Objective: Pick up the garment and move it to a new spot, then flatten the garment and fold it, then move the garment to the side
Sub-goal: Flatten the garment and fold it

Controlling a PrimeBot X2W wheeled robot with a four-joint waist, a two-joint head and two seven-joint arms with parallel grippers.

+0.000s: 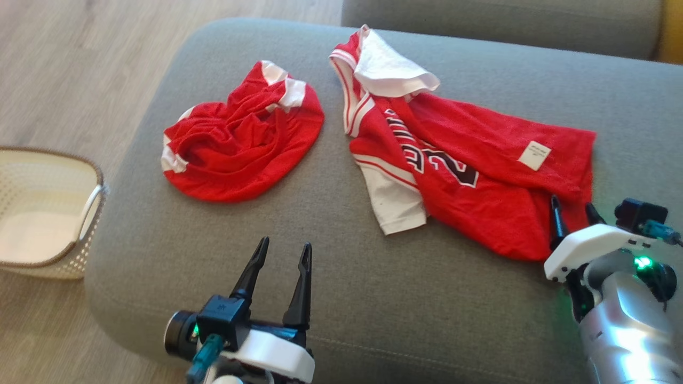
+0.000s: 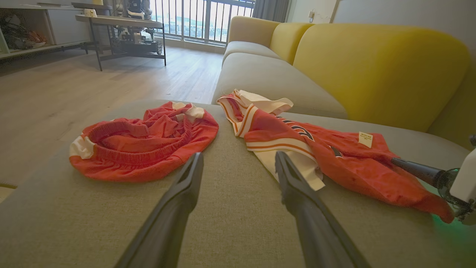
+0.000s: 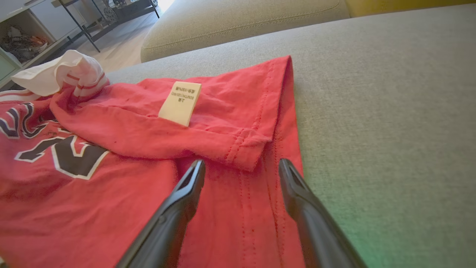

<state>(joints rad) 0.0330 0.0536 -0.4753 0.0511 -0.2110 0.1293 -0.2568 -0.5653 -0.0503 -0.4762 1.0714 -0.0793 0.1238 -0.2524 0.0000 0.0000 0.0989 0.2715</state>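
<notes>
Left gripper (image 1: 285, 244): jaws spread wide and holding nothing, above bare grey seat cushion (image 1: 373, 298) at its near edge.
Right gripper (image 1: 571, 202): jaws apart, nothing clamped, tips over the near right corner of the red jersey (image 1: 480, 186); whether they touch the cloth is unclear.
Red jersey: lies rumpled on the right half of the cushion, with one edge folded over; in the right wrist view the corner of that fold sits just ahead of the tips, between the two fingers (image 3: 186, 193).
White label (image 1: 534, 155): on the folded-over flap, beyond the right gripper.
Red shorts (image 1: 240, 144): bunched in a heap on the left half, apart from the jersey.
Basket (image 1: 93, 213): on the wooden floor, left of the cushion.
Yellow sofa back (image 2: 372, 67): farthest, behind the seat.
</notes>
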